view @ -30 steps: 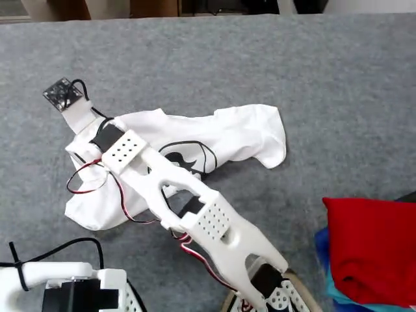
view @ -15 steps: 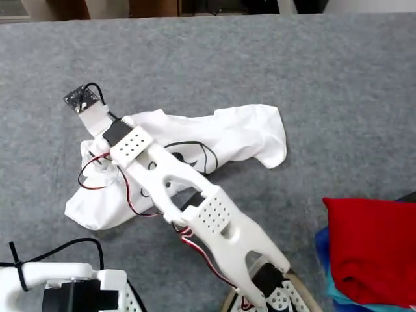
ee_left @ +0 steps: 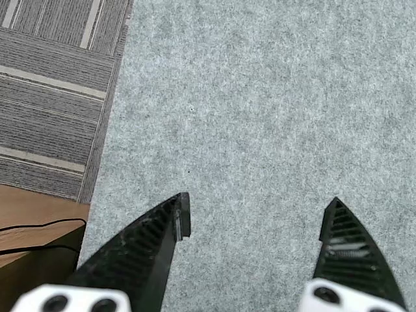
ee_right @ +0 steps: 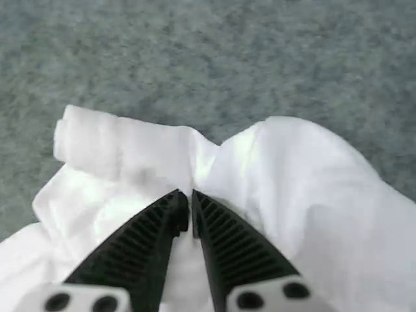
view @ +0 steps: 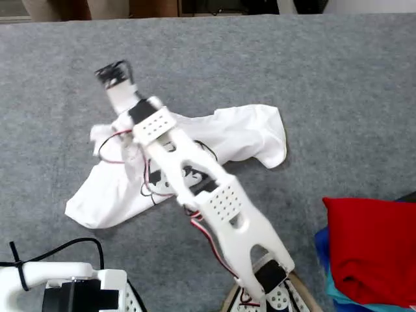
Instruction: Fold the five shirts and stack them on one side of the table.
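- Nearest me, my left arm's base (view: 71,283) sits at the near left corner of the table (view: 325,78).
- My left gripper (ee_left: 259,211) hangs over bare grey table with its jaws spread wide, holding nothing. It is near the edge where the striped floor (ee_left: 52,97) shows.
- At the near right edge is a pile with a red shirt (view: 370,240) on top. A blue layer (view: 320,244) and a teal layer (view: 335,289) peek out beneath it.
- Mid-table lies the white shirt (view: 240,136), crumpled, with its dark print partly under my right arm (view: 221,201).
- Farthest out, at that shirt's far left part, my right gripper (ee_right: 190,195) is clamped on a fold of white cloth, jaws pressed together.
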Robot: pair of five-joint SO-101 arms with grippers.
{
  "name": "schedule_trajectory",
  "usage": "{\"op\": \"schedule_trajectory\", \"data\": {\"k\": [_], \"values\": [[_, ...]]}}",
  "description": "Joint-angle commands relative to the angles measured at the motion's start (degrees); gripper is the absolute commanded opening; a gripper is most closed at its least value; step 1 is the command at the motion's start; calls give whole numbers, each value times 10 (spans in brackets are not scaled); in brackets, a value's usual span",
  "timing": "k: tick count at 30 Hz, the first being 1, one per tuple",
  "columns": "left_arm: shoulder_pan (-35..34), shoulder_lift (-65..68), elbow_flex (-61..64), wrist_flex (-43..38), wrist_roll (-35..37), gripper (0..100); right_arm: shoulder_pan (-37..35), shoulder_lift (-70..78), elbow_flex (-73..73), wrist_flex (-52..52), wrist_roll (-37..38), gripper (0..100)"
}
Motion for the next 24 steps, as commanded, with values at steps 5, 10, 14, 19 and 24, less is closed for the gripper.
{"op": "schedule_trajectory", "data": {"k": [5,10,14,19,24], "values": [[5,-6,-8,-9,-2,325,75,-2,-123,169,-1,6],[6,-6,-8,-8,-2,325,103,-1,-167,329,48,6],[6,-6,-8,-8,-2,325,104,-14,-143,338,104,5],[20,-6,-8,-9,-2,325,51,-49,-58,338,134,6],[22,-6,-9,-11,-2,325,-26,-105,80,338,144,6]]}}
